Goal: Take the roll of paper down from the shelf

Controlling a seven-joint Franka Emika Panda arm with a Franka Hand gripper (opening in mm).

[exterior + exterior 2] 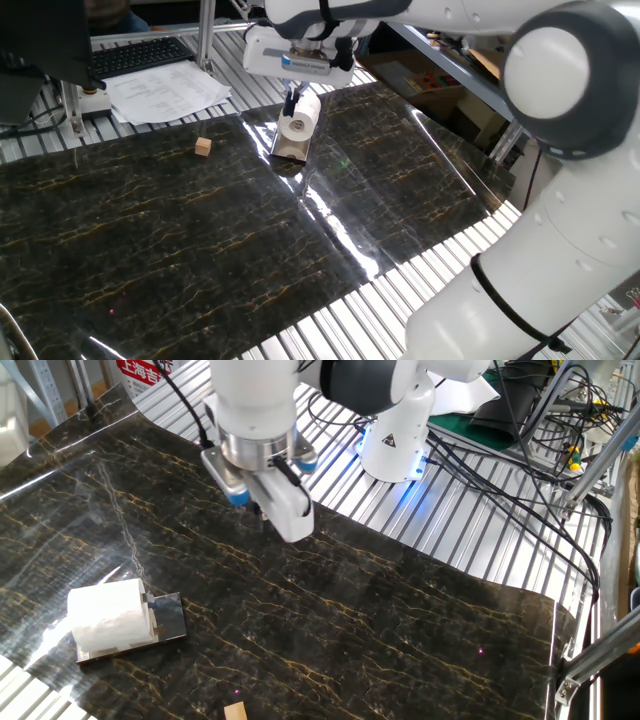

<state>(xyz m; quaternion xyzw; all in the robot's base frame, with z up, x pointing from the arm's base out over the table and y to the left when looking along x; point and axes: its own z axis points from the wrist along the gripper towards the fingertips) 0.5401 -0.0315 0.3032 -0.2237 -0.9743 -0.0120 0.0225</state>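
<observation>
Roll of paper (106,618) seated on the shelf (170,622).
The claw (262,515) is held above the tabletop (400,630), apart from the roll (it is shut).

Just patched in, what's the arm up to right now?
The gripper hangs above the dark marble-patterned table, holding nothing and well short of the roll of paper. The roll sits untouched on the shelf near the table's corner. The jaws are shut.
</observation>
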